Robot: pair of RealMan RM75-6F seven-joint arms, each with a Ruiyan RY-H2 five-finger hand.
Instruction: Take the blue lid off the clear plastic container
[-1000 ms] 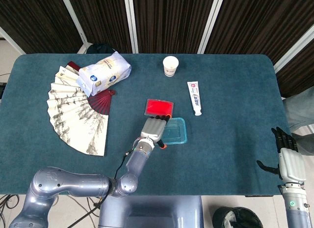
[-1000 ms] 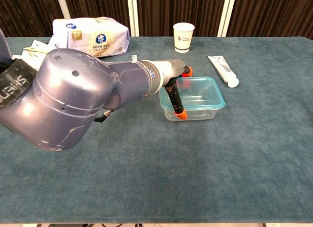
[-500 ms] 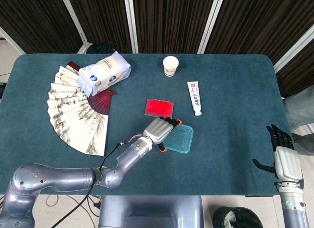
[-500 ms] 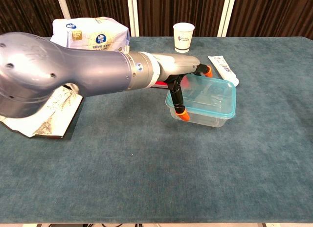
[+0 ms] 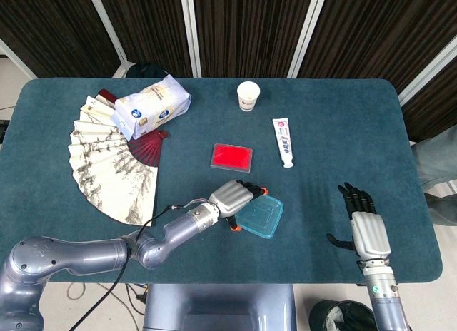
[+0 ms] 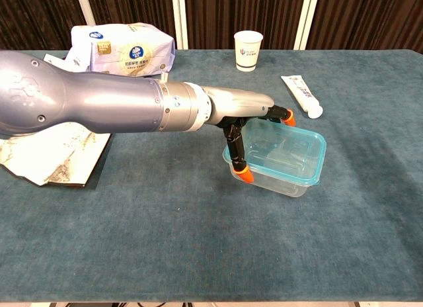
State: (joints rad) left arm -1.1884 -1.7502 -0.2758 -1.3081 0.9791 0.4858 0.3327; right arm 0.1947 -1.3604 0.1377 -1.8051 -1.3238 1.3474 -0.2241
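The clear plastic container (image 5: 260, 218) with its blue lid (image 6: 285, 156) on top sits slightly tilted near the table's front middle. My left hand (image 5: 236, 197) grips its left end: fingers lie over the lid and an orange-tipped thumb (image 6: 242, 173) presses the near side wall, as the chest view shows. Right of the container, with a gap between them, my right hand (image 5: 362, 228) is over the table with its fingers spread and nothing in it. The chest view does not show that hand.
A flat red rectangle (image 5: 231, 156) lies just behind the container. Farther back are a toothpaste tube (image 5: 283, 141) and a paper cup (image 5: 248, 95). A white bag (image 5: 152, 106) and an open paper fan (image 5: 111, 163) fill the left side.
My left hand has brought the container nearer the front edge and a little to the right, turning it slightly. The right hand has come in from the table's right edge toward the container.
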